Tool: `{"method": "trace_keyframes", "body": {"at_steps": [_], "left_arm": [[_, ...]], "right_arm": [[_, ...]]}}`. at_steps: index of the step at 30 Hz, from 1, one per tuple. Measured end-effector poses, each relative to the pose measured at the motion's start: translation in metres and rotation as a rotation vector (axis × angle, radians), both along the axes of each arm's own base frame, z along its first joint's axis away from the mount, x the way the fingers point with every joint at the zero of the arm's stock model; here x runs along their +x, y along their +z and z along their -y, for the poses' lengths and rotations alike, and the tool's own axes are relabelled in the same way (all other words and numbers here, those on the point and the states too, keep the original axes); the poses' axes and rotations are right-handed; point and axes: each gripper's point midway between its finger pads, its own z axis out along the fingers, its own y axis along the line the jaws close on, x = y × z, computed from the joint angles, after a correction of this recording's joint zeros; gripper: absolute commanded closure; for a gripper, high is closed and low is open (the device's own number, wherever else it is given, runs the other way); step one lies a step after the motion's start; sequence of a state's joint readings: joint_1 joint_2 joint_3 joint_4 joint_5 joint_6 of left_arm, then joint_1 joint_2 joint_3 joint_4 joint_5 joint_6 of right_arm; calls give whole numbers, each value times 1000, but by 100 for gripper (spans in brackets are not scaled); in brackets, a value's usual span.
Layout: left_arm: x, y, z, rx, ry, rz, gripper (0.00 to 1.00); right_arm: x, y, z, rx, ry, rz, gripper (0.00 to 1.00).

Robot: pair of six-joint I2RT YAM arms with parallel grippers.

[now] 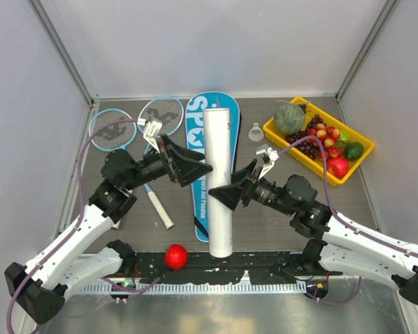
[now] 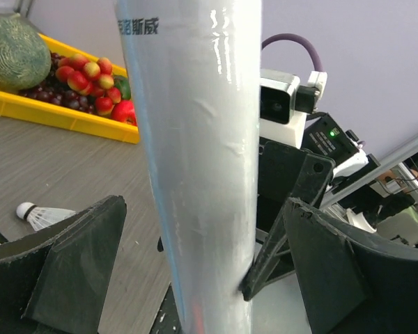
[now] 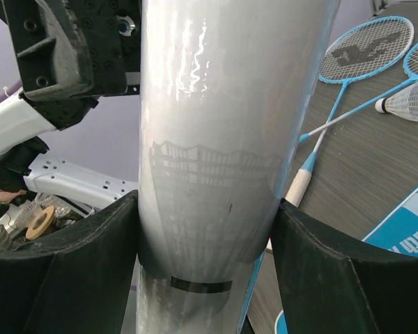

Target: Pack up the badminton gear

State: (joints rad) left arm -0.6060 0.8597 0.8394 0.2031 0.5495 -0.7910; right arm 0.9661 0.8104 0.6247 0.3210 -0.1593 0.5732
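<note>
The right gripper is pinching the white tube; the left gripper is straddling it, fingers spread wide.

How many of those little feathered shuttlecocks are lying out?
2. One shuttlecock lies beside the yellow fruit tray; the second shuttlecock lies by the rackets. More may be hidden inside the white tube.

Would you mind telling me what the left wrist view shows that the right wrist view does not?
Only the left wrist view shows the yellow tray of fruit. Only the right wrist view shows the two rackets. Both show the white tube filling the middle of the frame, and a shuttlecock on the table.
</note>
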Motion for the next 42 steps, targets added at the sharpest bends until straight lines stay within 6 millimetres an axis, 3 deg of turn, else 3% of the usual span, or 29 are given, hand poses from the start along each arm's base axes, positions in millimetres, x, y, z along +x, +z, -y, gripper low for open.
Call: {"method": "trace_keyframes", "body": {"at_steps": [5, 11, 23, 27, 28, 32, 38, 42], "left_arm": [[7, -10, 18, -12, -34, -57, 1], [3, -8, 33, -41, -81, -71, 7], [4, -11, 41, -69, -105, -89, 34], [4, -14, 42, -67, -105, -93, 35], [4, -15, 42, -66, -105, -95, 35], [4, -16, 42, -63, -110, -93, 36], [2, -31, 43, 0, -114, -87, 36], [2, -44, 41, 96, -111, -92, 37]], "right_arm": [[4, -2, -2, 25, -26, 8, 35], [6, 4, -6, 58, -40, 18, 34], [6, 4, -9, 80, -51, 18, 31], [7, 1, -9, 82, -57, 10, 31], [7, 1, -9, 82, -58, 8, 29], [8, 0, -8, 82, -63, 1, 4], [11, -6, 1, 55, -106, -26, 4], [4, -3, 24, 39, -144, -32, 4]]}}
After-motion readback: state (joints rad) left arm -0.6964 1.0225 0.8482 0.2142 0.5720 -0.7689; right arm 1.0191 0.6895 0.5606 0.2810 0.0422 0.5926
